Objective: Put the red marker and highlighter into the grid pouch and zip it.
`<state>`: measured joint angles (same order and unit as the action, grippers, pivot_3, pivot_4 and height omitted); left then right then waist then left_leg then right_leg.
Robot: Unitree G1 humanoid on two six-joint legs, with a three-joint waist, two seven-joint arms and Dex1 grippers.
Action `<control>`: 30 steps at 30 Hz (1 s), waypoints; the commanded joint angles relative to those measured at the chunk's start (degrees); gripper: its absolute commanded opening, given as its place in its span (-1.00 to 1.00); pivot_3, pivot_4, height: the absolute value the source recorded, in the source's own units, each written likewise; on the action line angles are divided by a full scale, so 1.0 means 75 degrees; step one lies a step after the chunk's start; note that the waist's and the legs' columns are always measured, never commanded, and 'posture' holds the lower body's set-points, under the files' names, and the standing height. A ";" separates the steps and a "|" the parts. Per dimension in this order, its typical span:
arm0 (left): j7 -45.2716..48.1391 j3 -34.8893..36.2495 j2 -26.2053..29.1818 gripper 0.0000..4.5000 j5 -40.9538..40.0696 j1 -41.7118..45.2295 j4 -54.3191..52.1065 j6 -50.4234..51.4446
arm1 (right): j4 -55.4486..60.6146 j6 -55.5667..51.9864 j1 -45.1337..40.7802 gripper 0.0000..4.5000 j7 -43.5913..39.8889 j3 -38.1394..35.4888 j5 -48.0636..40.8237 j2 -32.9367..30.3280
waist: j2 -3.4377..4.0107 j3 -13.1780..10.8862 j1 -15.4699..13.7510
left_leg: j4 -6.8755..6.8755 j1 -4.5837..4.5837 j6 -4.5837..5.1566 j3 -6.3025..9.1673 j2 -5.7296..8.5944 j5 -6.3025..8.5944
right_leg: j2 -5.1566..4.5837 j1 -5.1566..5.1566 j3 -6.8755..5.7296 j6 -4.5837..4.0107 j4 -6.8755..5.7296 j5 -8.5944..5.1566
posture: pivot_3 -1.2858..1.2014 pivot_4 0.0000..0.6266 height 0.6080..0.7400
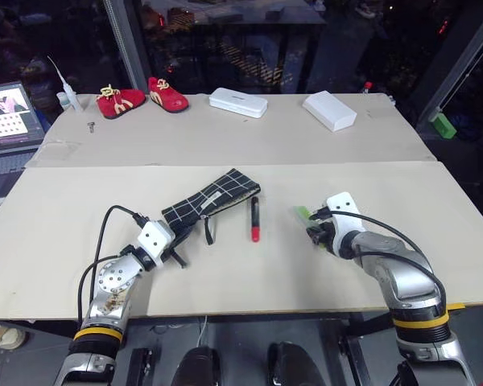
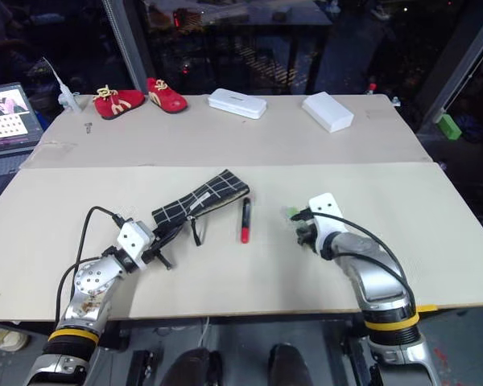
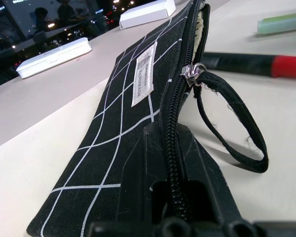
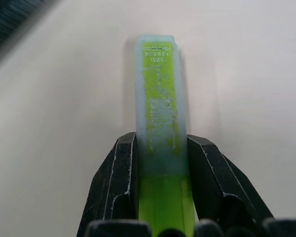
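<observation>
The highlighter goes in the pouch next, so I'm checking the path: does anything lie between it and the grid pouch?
Yes. The red marker lies on the table between the highlighter, gripped by the right claw, and the grid pouch, beside its open end. The left claw pinches the pouch's near end.

On the worktop (image 2: 322,265) the left gripper (image 2: 163,241) pinches the near end of the grid pouch (image 2: 201,201); the red marker (image 2: 245,220) lies just beside it, and the right gripper (image 2: 299,227) is at the highlighter (image 2: 291,214).
</observation>
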<state>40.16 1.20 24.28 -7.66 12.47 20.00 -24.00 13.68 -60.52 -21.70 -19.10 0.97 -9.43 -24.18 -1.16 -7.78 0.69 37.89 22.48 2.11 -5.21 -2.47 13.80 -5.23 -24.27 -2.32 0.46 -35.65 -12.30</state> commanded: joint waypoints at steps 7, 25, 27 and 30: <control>0.0116 0.0087 0.0031 -1.00 -0.0219 0.0100 -0.0062 -0.0059 | -0.0210 0.0911 -0.1414 -0.54 -0.0455 -0.0952 -0.0418 -0.0490 | 0.0002 -0.0005 0.0009 | -0.0003 0.0023 0.0001 0.0002 0.0000 0.0001 | 0.0004 -0.0021 -0.0005 0.0000 0.0001 0.0000 | 0.03 -0.52 1.00; 0.0506 0.0008 -0.0016 -1.00 -0.0193 0.0504 0.0350 -0.0140 | 0.0456 0.3797 -0.1440 -0.54 -0.3495 0.1936 0.0599 -0.2400 | 0.0004 -0.0011 0.0029 | -0.0005 0.0045 0.0012 0.0009 -0.0004 0.0008 | 0.0005 -0.0014 -0.0020 0.0004 0.0058 0.0005 | 0.03 -0.52 1.00; 0.0512 0.0008 -0.0020 -1.00 -0.0187 0.0501 0.0340 -0.0140 | 0.0219 0.3750 -0.1787 -0.54 -0.3501 0.2245 0.0733 -0.2098 | 0.0003 -0.0012 0.0046 | -0.0002 0.0041 0.0010 0.0000 -0.0004 0.0006 | 0.0005 -0.0015 -0.0013 0.0004 0.0059 0.0006 | 0.03 -0.52 1.00; 0.0532 -0.0007 -0.0034 -1.00 -0.0178 0.0504 0.0327 -0.0145 | -0.0233 0.3666 -0.2261 -0.54 -0.3465 0.2506 0.0918 -0.1663 | 0.0003 -0.0012 0.0021 | -0.0002 0.0038 0.0008 0.0001 -0.0008 0.0005 | 0.0010 -0.0016 -0.0014 0.0002 0.0054 0.0007 | 0.03 -0.52 1.00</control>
<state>44.01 0.99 23.99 -8.38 15.74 23.43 -23.89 12.61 -34.10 -36.35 -45.21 19.85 -3.54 -37.46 -1.14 -7.86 0.85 37.88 22.80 2.17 -5.19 -2.55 13.83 -5.14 -24.41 -2.44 0.47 -35.24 -12.25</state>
